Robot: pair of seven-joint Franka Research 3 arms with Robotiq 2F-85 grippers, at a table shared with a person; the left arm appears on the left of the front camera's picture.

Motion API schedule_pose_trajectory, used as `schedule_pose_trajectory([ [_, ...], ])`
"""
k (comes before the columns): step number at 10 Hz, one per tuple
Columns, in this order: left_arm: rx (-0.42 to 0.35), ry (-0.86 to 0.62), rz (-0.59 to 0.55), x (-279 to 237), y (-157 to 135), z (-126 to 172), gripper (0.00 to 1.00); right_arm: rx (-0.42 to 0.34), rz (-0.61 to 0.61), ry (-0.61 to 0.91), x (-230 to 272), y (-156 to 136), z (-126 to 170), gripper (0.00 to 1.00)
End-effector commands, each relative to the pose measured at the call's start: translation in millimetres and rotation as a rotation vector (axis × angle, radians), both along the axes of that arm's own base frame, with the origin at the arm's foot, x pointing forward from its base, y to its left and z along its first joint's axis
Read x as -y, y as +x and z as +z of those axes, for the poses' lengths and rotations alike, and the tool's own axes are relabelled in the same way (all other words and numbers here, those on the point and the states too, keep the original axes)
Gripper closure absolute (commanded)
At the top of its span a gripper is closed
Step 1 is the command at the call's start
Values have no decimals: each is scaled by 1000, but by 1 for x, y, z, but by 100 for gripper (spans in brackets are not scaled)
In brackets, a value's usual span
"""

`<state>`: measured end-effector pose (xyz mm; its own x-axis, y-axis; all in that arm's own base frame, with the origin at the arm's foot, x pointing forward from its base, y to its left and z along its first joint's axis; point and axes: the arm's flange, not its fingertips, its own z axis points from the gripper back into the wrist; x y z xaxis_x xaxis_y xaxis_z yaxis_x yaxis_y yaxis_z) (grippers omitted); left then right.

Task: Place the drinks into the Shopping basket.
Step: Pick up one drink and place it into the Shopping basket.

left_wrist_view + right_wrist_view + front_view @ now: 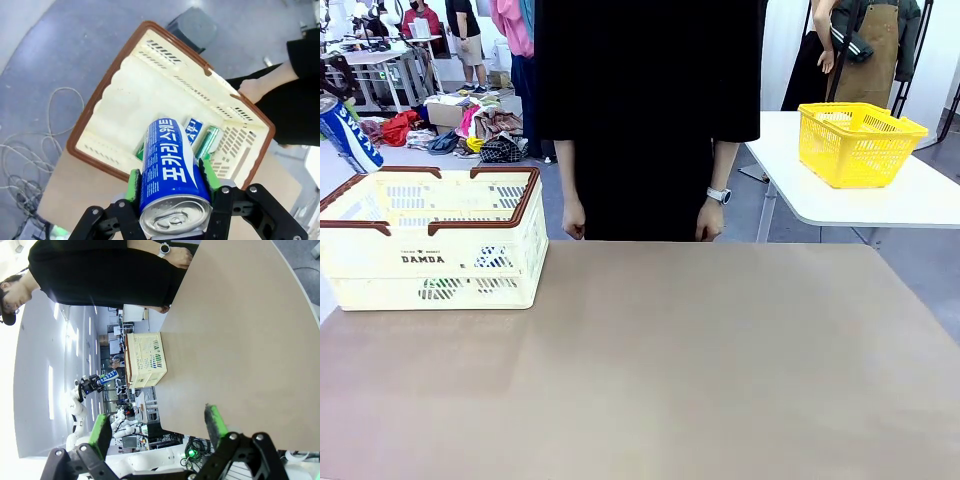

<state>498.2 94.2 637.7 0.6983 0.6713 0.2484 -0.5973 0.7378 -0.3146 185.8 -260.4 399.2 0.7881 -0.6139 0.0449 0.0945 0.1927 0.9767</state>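
In the Shopping basket [120, 100] — green can [207, 142], blue can [192, 131]

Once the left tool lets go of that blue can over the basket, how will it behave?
The blue can is a smooth cylinder held slanted in the left tool, so it will probably land on its side and roll. The Shopping basket walls should contain it. It may knock the cans already lying inside.

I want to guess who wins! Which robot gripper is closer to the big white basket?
Left. The left gripper hangs above the Shopping basket, holding a blue can. The right gripper is open at the near side of the table, well away from it.
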Motion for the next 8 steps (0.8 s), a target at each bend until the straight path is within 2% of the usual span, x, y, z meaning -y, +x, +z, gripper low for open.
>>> schedule_pose_trajectory([
  [1,-55,106,-111,5,46,-17,100,11,2,-2,-1,1,2,0],
  [2,-113,101,-234,3,60,-36,100,11,2,-2,-1,1,2,0],
  [5,-198,143,-298,-10,79,-108,100,11,2,-2,-1,1,2,0],
  [6,-217,133,-357,-13,88,-133,100,11,2,-2,-1,1,2,0],
  [8,-247,147,-400,-9,100,-175,100,11,2,-2,-1,1,2,0],
])
